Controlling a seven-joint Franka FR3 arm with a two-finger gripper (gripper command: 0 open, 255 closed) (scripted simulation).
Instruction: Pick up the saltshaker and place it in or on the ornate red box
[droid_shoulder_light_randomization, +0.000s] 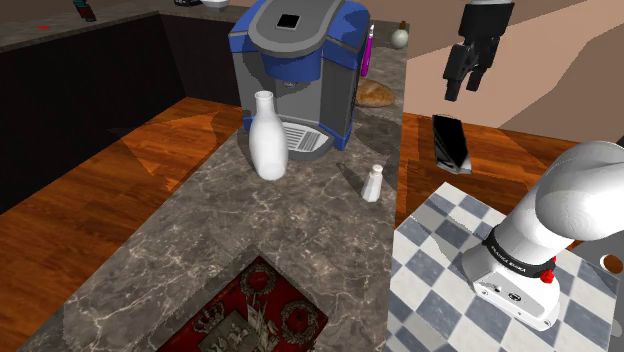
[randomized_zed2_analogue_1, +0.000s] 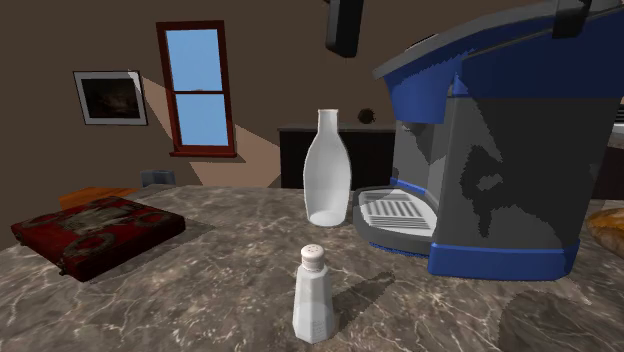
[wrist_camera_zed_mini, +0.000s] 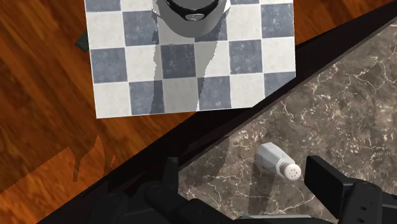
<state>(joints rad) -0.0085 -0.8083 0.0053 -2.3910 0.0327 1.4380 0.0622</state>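
The saltshaker (randomized_zed2_analogue_1: 314, 295) stands closest to the lens in the second exterior view, a plain white faceted shaker with a perforated cap, upright on the dark veined stone counter (randomized_zed2_analogue_1: 200, 300). From it, the white bottle (randomized_zed2_analogue_1: 327, 170) rises at 12 o'clock, the blue and grey coffee machine (randomized_zed2_analogue_1: 500, 150) sits at about 2 o'clock, and the ornate red box (randomized_zed2_analogue_1: 95, 232) lies flat at about 10 o'clock, well apart from the shaker. In the shoulder view the saltshaker (droid_shoulder_light_randomization: 373, 183) stands near the counter's edge on the stand's side, at roughly 4 o'clock from the white bottle (droid_shoulder_light_randomization: 267, 137). The coffee machine (droid_shoulder_light_randomization: 300, 70) is just behind that bottle, and the red box (droid_shoulder_light_randomization: 255, 310), with its gold crests, lies at about 7 o'clock from the shaker. The black gripper (droid_shoulder_light_randomization: 462, 85) hangs high in the air at about 1 o'clock from the shaker, touching nothing. In the wrist view the gripper (wrist_camera_zed_mini: 247, 173) has its jaws wide apart and empty. The saltshaker (wrist_camera_zed_mini: 277, 161) shows far below between them, nearer one finger and not held, with the checkered stand top (wrist_camera_zed_mini: 191, 57) beyond the counter's edge.
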